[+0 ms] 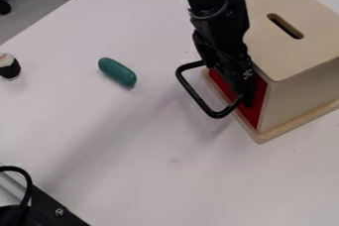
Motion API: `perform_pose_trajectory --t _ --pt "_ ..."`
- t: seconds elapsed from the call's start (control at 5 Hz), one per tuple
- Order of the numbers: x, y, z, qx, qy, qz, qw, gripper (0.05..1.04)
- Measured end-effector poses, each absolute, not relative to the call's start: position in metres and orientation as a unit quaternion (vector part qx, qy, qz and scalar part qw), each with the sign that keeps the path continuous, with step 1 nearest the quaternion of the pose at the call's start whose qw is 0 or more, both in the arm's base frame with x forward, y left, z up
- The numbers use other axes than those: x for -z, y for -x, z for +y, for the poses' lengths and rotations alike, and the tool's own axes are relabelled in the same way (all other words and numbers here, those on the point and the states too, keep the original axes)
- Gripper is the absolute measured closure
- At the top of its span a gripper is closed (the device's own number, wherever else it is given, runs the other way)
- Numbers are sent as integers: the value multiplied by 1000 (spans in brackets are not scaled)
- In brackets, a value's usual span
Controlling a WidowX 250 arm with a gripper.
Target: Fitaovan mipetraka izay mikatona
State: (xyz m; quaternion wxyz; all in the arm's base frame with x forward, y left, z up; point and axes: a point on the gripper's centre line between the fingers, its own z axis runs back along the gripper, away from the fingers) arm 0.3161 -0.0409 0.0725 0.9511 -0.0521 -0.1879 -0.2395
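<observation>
White table (132, 145), surface plain and flat; 3 things directly on it: 1 light wooden box (301, 86) at right, upright on its base plate (270, 136), 1 slot (285, 26) in top, red front panel (254, 116); 1 green oblong piece (117, 72), lying on its side, left of box, apart from it; 1 small black-and-white piece (9, 66) at left edge, well apart from box.

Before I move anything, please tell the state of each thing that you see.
Wooden box: standing upright, slot uncovered.
Red panel: looks shut, partly hidden.
Green piece: lying on its side.
Black-and-white piece: appears upright.
Gripper: in front of the red panel.
</observation>
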Motion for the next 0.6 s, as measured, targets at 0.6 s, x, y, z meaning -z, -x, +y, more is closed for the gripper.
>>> perform_pose_trajectory --t 0.6 --pt "-120 -298 -38 214 39 -244 945 85"
